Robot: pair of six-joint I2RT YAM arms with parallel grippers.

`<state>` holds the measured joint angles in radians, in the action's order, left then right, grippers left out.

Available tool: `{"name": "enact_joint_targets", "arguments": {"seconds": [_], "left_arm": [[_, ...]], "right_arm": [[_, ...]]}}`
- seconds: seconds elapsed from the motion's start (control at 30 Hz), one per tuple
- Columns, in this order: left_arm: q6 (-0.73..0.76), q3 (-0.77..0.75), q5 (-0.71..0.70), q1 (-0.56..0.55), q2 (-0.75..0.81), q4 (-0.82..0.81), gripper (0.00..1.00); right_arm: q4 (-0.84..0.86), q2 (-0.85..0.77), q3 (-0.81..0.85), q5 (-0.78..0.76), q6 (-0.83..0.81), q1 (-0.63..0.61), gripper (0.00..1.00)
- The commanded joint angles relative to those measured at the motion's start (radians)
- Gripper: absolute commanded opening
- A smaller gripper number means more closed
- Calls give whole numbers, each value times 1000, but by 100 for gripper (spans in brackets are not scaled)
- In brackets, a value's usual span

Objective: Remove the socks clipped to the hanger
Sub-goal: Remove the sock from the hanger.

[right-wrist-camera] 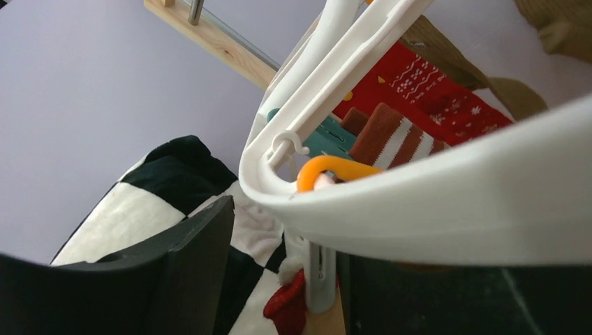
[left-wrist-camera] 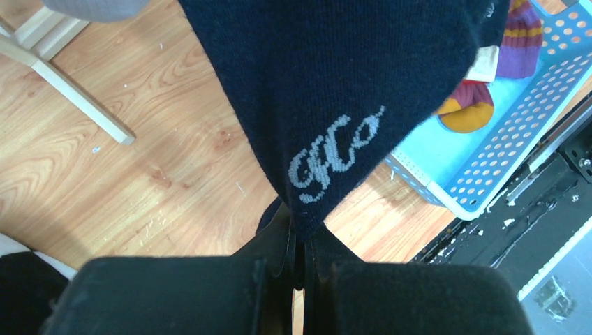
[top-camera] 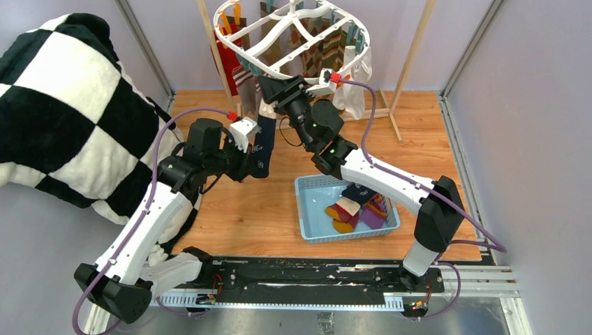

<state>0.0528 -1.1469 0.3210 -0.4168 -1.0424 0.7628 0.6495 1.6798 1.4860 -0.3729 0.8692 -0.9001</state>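
The white oval hanger hangs at the top centre with several socks clipped round its rim. A navy sock hangs from its near rim. My left gripper is shut on that sock's lower end; the left wrist view shows the navy sock, with a grey script logo, pinched in my left gripper. My right gripper is up at the rim above the sock. In the right wrist view it is open, with a white clip and a red sock tip between the fingers, under the hanger rim.
A blue perforated basket on the wooden floor holds several loose socks; it also shows in the left wrist view. A black-and-white checked blanket fills the left. The wooden rack stands behind the hanger.
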Motion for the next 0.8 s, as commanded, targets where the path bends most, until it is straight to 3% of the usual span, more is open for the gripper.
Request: {"name": "enact_joint_targets", "arguments": {"seconds": [0.0, 0.13, 0.47, 0.67, 0.7, 0.77], "left_arm": [[9, 14, -13, -11, 14, 19, 0], [7, 10, -10, -11, 10, 19, 0], [17, 19, -18, -11, 22, 21, 0], [27, 21, -22, -11, 29, 21, 0], [27, 22, -23, -11, 29, 21, 0], [30, 23, -24, -11, 33, 21, 0]], "right_arm": [[67, -60, -34, -17, 43, 18, 62], [70, -57, -39, -21, 55, 19, 64], [83, -31, -16, 25, 93, 41, 34], [82, -17, 6, 48, 103, 49, 25], [83, -15, 9, 54, 104, 49, 26], [79, -10, 15, 69, 109, 52, 38]]}}
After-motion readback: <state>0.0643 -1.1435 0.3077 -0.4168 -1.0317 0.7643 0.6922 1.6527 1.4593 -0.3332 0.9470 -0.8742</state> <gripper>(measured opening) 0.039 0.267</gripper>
